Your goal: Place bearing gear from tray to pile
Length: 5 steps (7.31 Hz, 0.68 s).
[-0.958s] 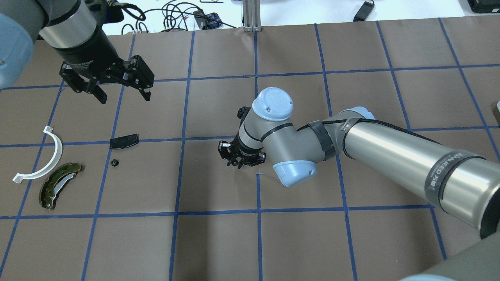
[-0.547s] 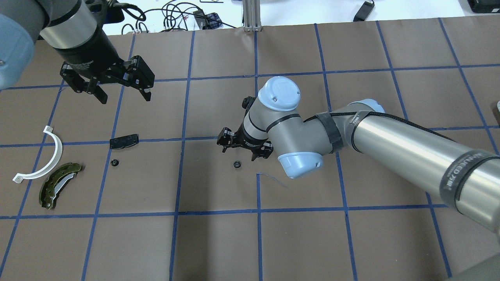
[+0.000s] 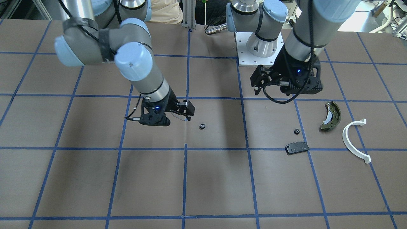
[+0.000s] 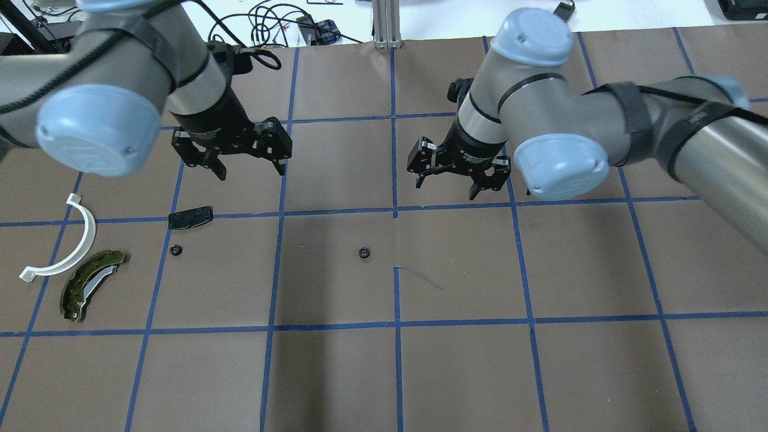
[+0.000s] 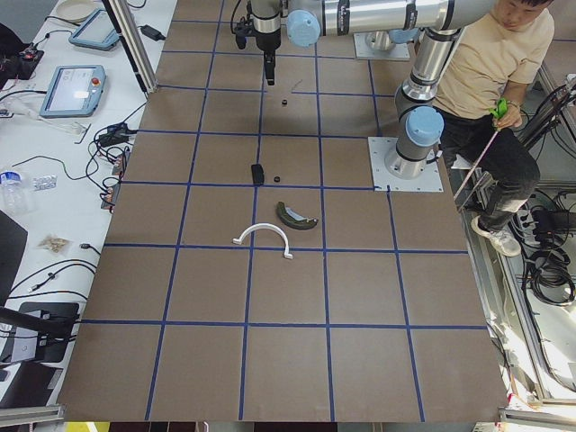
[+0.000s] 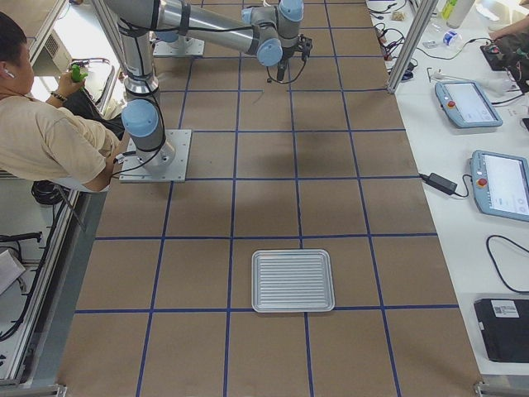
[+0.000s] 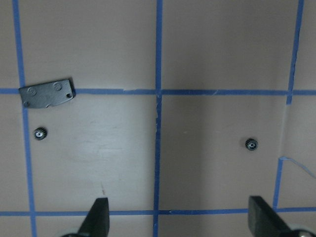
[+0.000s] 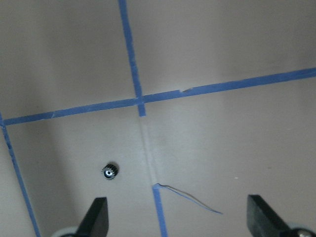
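Smack in the middle of the tabletop sits the bearing gear, lying flat on the brown paper just off a blue tape crossing, with nothing touching it. It's well apart from the pile over at the robot's left end, which is made up of the olive brake shoe, the white arc just beside it, and the black plate a bit further in.

A second gear lies just beside that plate, on the near side of it in the overhead view.

Both arms are up off the paper. The right gripper hangs beyond the bearing gear and off to the robot's right, and its fingers are spread wide with nothing between them. You can see the gear on the paper below in the right wrist view.

Same deal for the left gripper. It hovers beyond the black plate, with its fingers apart and holding nothing. Its wrist view catches both gears and the plate at once.

The tray shows up only in the right side view, way down at the robot's right end of the tabletop.
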Each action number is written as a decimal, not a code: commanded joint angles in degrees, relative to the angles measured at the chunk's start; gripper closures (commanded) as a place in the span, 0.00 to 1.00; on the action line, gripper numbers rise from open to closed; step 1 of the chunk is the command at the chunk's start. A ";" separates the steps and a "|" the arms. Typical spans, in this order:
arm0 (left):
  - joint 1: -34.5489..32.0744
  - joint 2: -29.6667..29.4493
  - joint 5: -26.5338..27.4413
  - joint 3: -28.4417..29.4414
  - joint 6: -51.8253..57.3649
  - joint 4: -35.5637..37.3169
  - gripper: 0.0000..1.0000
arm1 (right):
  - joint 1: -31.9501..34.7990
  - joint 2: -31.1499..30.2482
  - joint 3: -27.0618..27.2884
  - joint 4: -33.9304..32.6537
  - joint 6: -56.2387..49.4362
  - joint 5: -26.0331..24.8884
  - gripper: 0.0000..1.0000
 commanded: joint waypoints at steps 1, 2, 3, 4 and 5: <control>-6.84 -4.21 -0.30 -7.42 -7.77 12.92 0.00 | -4.53 -4.12 -4.48 10.41 -4.44 -4.40 0.00; -8.69 -6.75 -0.13 -10.58 -9.18 19.16 0.00 | -4.89 -4.05 -8.77 15.86 -4.79 -4.94 0.00; -9.93 -9.47 0.05 -12.26 -10.50 26.70 0.00 | -4.89 -3.78 -12.47 18.78 -4.97 -7.12 0.00; -10.98 -11.85 0.22 -12.37 -11.29 27.99 0.00 | -4.98 -3.43 -12.85 19.42 -8.10 -6.36 0.00; -12.21 -13.79 1.44 -12.45 -11.39 29.40 0.00 | -5.85 -2.91 -12.86 19.08 -14.49 -7.40 0.00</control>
